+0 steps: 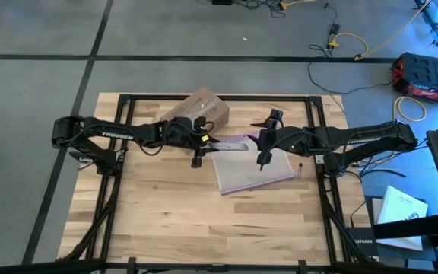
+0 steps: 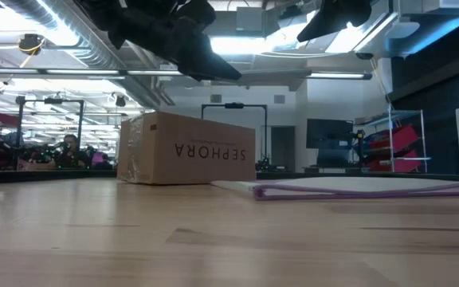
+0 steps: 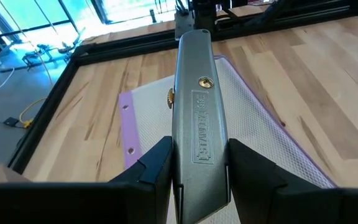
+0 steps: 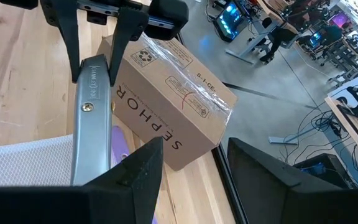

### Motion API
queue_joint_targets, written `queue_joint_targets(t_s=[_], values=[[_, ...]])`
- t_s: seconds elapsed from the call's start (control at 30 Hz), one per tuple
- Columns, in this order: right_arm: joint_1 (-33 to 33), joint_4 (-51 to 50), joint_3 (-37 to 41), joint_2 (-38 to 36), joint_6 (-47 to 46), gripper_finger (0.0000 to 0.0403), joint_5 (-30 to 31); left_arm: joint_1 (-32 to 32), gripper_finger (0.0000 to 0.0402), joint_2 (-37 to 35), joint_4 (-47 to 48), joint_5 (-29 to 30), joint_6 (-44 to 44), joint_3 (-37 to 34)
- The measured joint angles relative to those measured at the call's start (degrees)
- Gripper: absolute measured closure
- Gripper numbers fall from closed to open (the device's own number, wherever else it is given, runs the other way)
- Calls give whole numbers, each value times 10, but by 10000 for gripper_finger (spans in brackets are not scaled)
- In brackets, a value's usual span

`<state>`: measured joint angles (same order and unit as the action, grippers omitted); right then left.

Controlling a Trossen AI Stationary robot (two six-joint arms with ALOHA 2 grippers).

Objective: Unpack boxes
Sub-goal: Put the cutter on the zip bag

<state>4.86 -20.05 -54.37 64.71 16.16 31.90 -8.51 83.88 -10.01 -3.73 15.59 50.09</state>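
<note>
A brown cardboard box [image 1: 201,111] with black SEPHORA lettering [image 4: 148,118] and clear tape rests upside down at the table's far middle, also seen in the low view [image 2: 186,147]. My left gripper [image 1: 201,144] is shut on a grey utility knife [image 3: 194,118], which points at the right arm above a clear plastic bag [image 1: 253,171] with a purple edge. My right gripper [image 4: 191,155] stands open just past the knife's far end, with nothing between its fingers; the knife [image 4: 92,124] passes beside one finger. My left gripper pinches the knife's handle by its two narrow edges [image 3: 178,168] between the two fingers, toward the handle's rear. The fingers come from the table's left, slanting slightly down, and lie along the knife. The knife, broad face up, is clear of the bag. Whether my right gripper touches the knife, I cannot tell.
A black metal frame [image 1: 128,99] runs round the wooden table top. The bag lies flat right of centre [image 2: 365,189]. Bare wood [image 1: 166,213] spreads over the near half. A person shows far off in the room behind [image 2: 70,147].
</note>
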Motion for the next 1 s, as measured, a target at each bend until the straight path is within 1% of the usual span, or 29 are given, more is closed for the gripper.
queue_joint_targets(t_s=[0.3,0.63,1.0], values=[[0,0,0,0,0,233,0,-4,293,0,-3,-1,9,0],[0,0,0,0,0,233,0,-4,293,0,-28,0,11,0],[0,0,0,0,0,233,0,-7,293,0,-26,-3,12,0]])
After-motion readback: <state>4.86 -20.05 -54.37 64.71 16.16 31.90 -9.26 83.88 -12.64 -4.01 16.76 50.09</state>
